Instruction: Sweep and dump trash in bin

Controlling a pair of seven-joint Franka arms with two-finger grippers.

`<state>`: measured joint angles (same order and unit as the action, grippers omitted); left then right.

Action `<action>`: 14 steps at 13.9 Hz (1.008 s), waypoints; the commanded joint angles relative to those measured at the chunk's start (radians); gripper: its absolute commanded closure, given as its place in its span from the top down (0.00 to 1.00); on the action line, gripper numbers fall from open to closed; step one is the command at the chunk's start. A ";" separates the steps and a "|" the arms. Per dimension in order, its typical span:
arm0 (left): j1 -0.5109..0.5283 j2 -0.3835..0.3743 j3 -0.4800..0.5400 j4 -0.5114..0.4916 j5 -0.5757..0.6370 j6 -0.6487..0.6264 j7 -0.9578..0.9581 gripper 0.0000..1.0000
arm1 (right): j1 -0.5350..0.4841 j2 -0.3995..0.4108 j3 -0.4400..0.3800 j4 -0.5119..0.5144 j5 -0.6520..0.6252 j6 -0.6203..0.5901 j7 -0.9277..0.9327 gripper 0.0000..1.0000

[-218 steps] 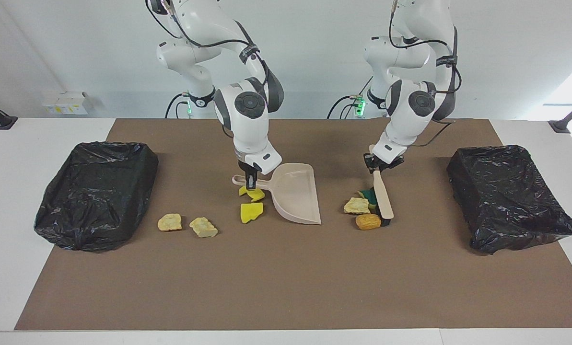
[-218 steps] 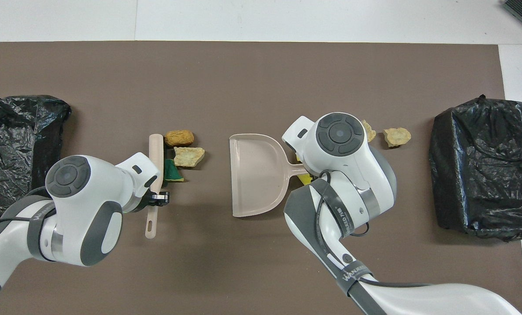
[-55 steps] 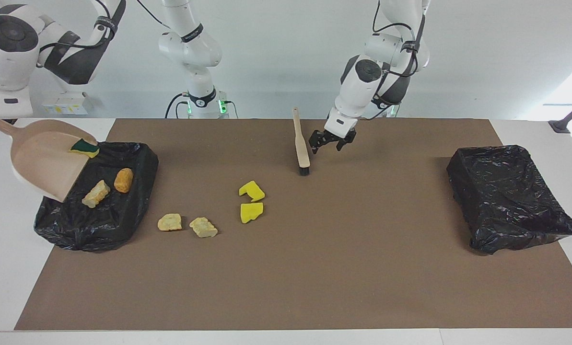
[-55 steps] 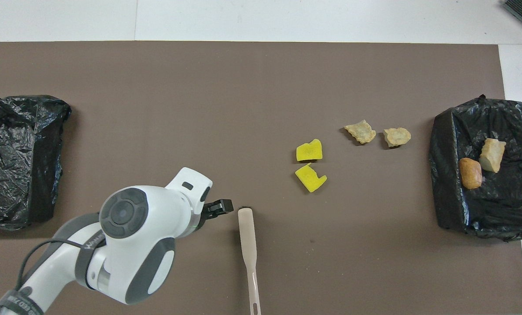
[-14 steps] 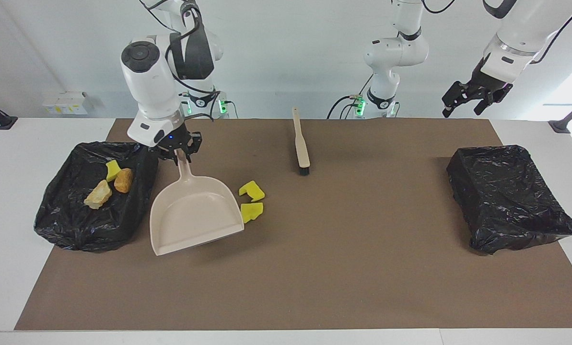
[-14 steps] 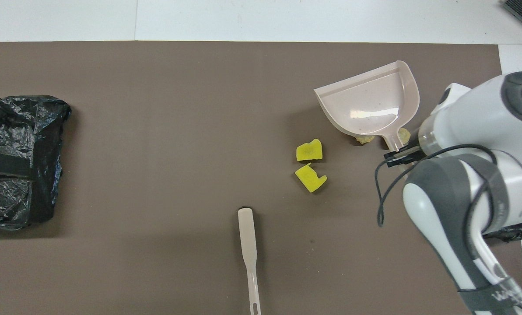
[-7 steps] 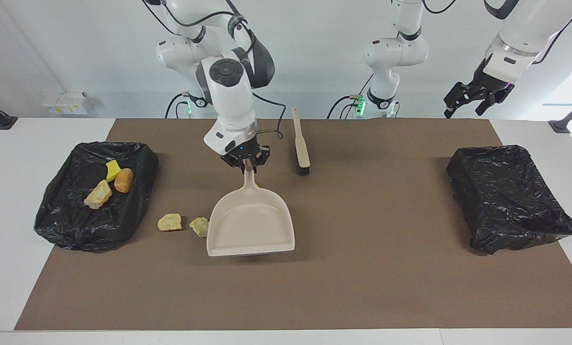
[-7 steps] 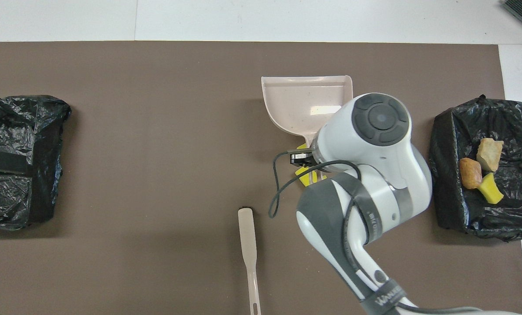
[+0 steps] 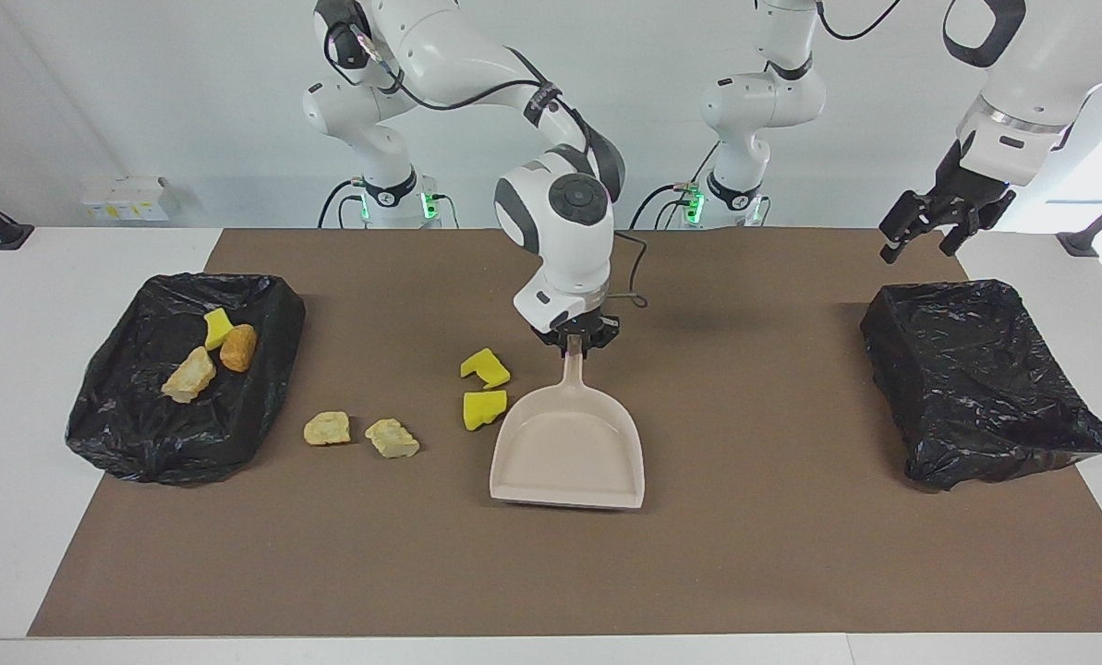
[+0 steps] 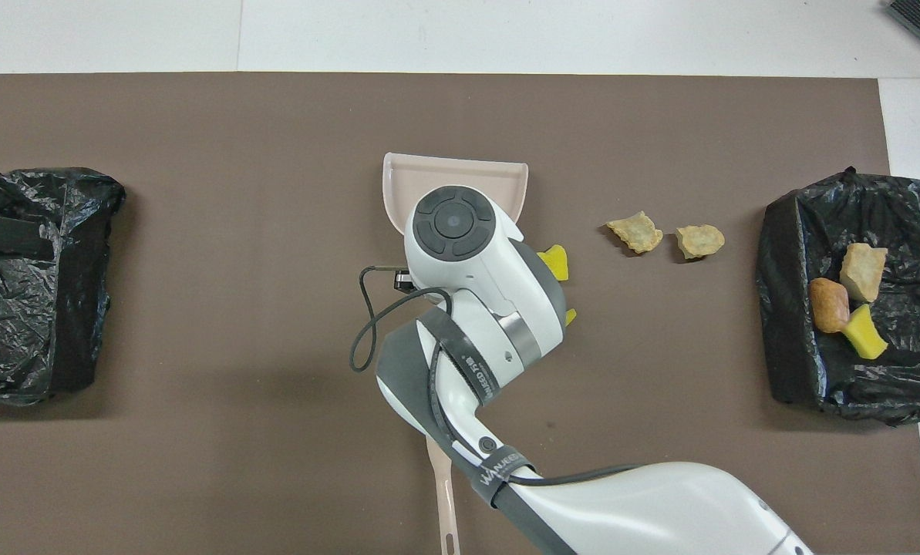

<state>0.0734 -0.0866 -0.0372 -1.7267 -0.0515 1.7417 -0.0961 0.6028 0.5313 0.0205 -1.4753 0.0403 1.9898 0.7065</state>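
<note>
The right gripper clamps the dustpan handle, its pan held above the mat beside two yellow sponge pieces. The left gripper, fingers spread, hangs over the emptier bin. Three scraps lie in the other bin.

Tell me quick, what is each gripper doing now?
Right gripper: shut on the dustpan handle.
Left gripper: open, holding nothing, up over the table.

The dustpan is held up over mid-table, just beside two sponge pieces, between the two bins.
</note>
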 commanded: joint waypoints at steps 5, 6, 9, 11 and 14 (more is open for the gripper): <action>-0.003 0.054 -0.010 -0.028 0.007 0.132 0.001 1.00 | 0.032 0.076 -0.005 0.063 -0.011 0.080 -0.005 1.00; -0.003 0.067 -0.013 -0.022 0.007 0.154 0.001 1.00 | 0.026 0.070 -0.005 0.063 -0.004 0.078 -0.007 1.00; -0.058 0.128 -0.020 0.013 -0.007 0.185 -0.007 1.00 | 0.028 0.027 -0.005 0.059 0.007 0.063 -0.009 1.00; -0.122 0.174 -0.020 0.025 -0.005 0.211 -0.031 1.00 | 0.040 -0.019 -0.007 0.017 -0.010 0.008 -0.004 1.00; -0.201 0.220 -0.020 0.029 -0.007 0.283 -0.059 1.00 | 0.073 -0.126 -0.004 -0.119 0.009 0.000 0.008 1.00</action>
<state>-0.0812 0.0930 -0.0705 -1.7306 -0.0569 1.9941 -0.1409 0.6469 0.5077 0.0191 -1.4589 0.0387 1.9800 0.7052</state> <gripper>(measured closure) 0.000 0.000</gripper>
